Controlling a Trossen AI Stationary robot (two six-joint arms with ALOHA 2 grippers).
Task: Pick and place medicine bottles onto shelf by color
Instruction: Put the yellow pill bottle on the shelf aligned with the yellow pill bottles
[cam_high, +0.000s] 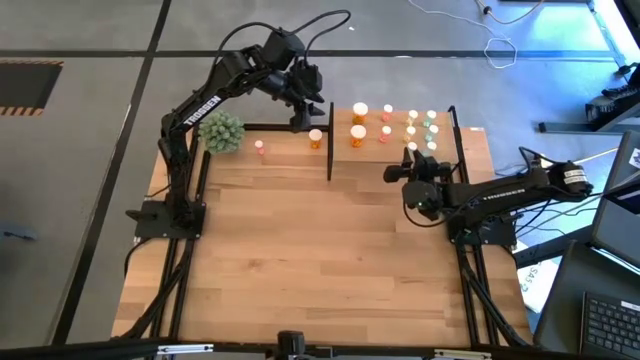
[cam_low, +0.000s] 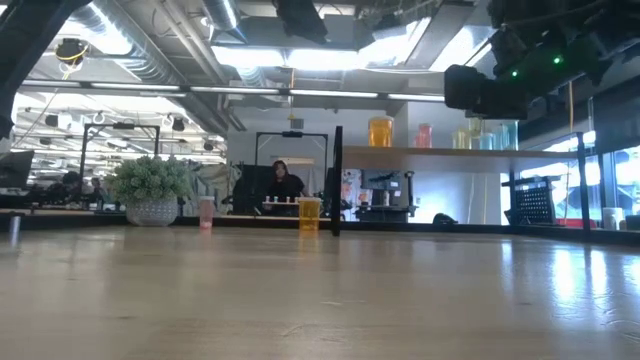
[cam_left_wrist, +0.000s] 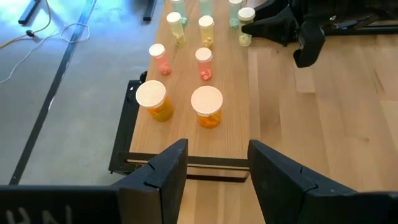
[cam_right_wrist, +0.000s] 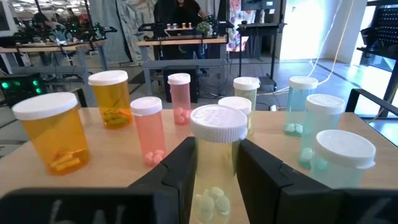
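We see the medicine bottles all standing upright, caps up, long axes vertical. Most sit on the shelf (cam_high: 395, 150) at the table's far right: two orange bottles (cam_left_wrist: 207, 107) at the end nearest the middle post, then pink ones (cam_left_wrist: 204, 63), then yellowish and green ones toward the far end. The right gripper (cam_right_wrist: 214, 163) reaches level over the shelf's near edge, its fingers clamped on a yellowish bottle (cam_right_wrist: 216, 155) that stands upright between them, just beside a green bottle (cam_right_wrist: 342, 155). The left gripper (cam_left_wrist: 211, 171) hangs above the shelf's end by the orange pair, tilted down, its fingers apart with nothing between them. On the table (cam_high: 330, 260) left of the post stand one orange bottle (cam_high: 316, 139) and one pink bottle (cam_high: 259, 148), near a plant ball (cam_high: 221, 132). The table's near half offers wide bare wood.
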